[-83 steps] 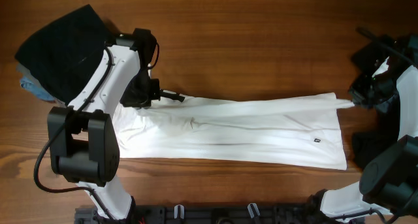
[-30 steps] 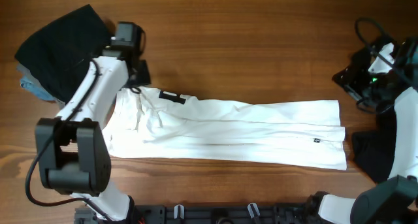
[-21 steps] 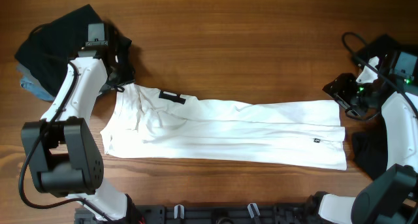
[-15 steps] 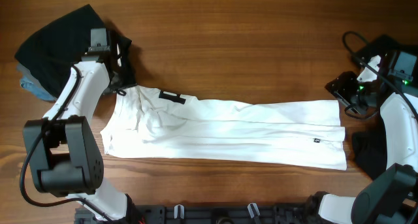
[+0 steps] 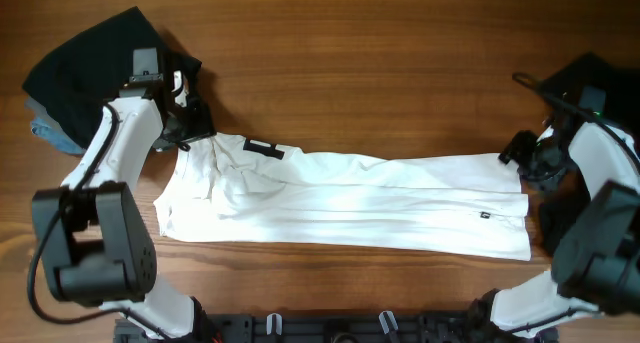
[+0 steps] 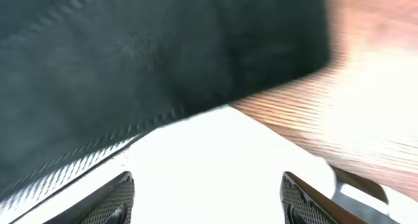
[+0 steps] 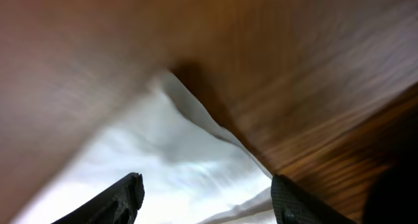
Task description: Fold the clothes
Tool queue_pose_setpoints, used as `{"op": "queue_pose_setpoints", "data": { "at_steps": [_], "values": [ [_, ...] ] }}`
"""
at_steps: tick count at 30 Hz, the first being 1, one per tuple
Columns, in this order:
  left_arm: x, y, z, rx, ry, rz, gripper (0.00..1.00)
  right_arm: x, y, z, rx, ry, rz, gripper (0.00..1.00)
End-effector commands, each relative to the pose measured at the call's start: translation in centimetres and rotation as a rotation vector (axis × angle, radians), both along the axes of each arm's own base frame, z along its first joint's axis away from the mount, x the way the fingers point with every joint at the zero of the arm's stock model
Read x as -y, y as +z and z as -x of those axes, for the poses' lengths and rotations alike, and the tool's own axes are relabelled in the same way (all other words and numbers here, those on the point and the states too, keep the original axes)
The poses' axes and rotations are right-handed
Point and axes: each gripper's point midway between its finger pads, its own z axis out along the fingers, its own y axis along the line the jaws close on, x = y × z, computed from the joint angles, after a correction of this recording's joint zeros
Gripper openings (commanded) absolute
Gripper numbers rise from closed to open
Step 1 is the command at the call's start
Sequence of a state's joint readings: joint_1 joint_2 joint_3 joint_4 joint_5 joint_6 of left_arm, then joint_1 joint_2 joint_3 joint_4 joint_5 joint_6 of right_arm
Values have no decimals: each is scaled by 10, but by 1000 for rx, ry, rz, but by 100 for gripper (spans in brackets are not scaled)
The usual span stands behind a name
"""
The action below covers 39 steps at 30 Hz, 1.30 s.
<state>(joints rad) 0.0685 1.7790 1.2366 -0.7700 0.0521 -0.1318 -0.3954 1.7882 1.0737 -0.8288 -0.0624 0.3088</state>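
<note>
— What is pictured left of the T-shirt [image 5: 380, 198]?
— A folded black garment [image 5: 95, 68] is seen stacked on other cloth, just beyond the T-shirt's upper left corner. The left fingers [image 6: 108, 201] are held apart over that same corner, beside the striped black print [image 5: 265, 148]. Nothing is clamped between them.
— And the T-shirt itself?
— It is laid flat on the tabletop as a long band. Wrinkles are gathered at its left end, and a small black tag [image 5: 484, 217] is shown near its right end.
— What is found to the T-shirt's right?
— The right fingers [image 7: 108, 201] are spread over its upper right corner, with no cloth gripped. Another dark cloth [image 5: 560, 233] is seen just past its lower right corner.
</note>
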Motion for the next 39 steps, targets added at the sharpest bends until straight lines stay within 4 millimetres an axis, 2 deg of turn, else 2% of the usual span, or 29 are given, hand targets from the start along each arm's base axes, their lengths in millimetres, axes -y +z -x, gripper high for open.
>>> {"op": "queue_pose_setpoints", "data": {
  "at_steps": [1,3,4,8,9,10,13,18,21,23,24,26,27,28,35,39],
  "values": [
    [3,42,-4,118,-24,7,71,-1,-19,9,-62,11,-24,70],
    [3,54,-5,155,-24,5,72,-4,-25,7,-59,15,-49,67],
    [3,58,-5,167,-24,4,72,-6,-26,6,-55,22,-60,60],
    [3,62,-6,181,-24,2,73,-5,-23,4,-40,36,-57,17],
    [3,62,-6,180,-24,2,73,-1,-22,6,-51,31,-39,8],
    [3,62,-5,178,-24,2,73,6,-19,9,-71,14,-12,4],
    [3,62,-5,179,-25,7,73,30,-9,16,-116,-91,69,4],
    [5,61,-6,177,-31,10,76,61,14,-5,-35,-153,105,4],
    [7,56,-4,159,-34,22,77,68,18,-9,-13,-174,109,4],
    [16,49,-3,143,-51,61,77,66,18,-11,-4,-148,94,4],
    [22,44,-3,133,-63,79,77,65,18,-11,-6,-144,95,8],
    [28,33,-4,116,-80,84,77,65,18,-10,-7,-145,94,46],
    [31,27,-5,106,-88,85,77,65,18,-10,-9,-145,93,56],
    [35,21,-5,94,-97,88,77,64,18,-9,-14,-146,90,60],
    [66,-22,-10,23,-175,96,75,63,20,-3,-29,-160,83,63],
    [61,-36,-8,-10,-173,40,67,63,34,-6,9,-162,92,63]
  ]
}}
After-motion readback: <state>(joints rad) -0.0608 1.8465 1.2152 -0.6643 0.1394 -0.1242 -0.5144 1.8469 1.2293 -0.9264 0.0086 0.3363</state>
